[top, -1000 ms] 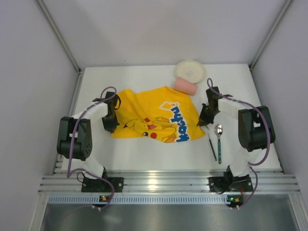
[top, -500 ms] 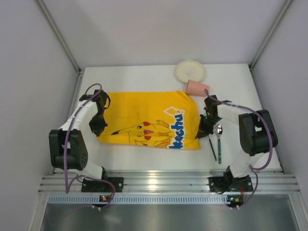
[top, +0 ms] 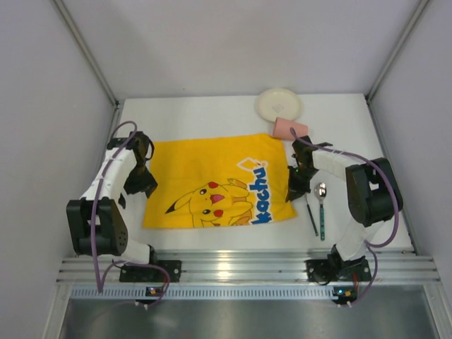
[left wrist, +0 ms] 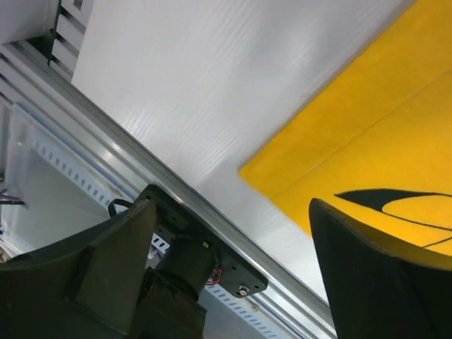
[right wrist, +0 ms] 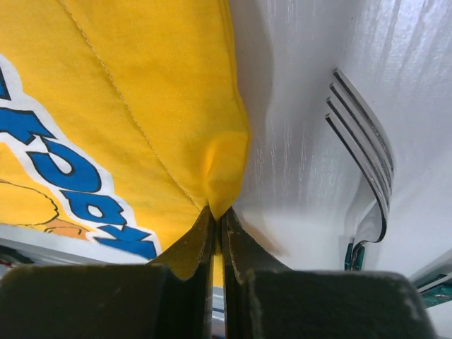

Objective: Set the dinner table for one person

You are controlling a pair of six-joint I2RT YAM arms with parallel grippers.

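While the right gripper [right wrist: 217, 212] clamps the yellow mat [top: 212, 176] at its right edge, seemingly to hold it flat on the dinner table [top: 212, 116], the left gripper [left wrist: 229, 212] gapes empty.

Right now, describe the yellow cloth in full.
The yellow cloth is soft stitched fabric printed with a cartoon Pikachu and blue, white-edged letters. It lies spread nearly flat, slightly skewed, on the white table between the two arms. The right tool is shut on a puckered fold of its right edge. The left tool stands open by its left edge, not gripping it. A pink cup sits close to its far right corner; contact is unclear.
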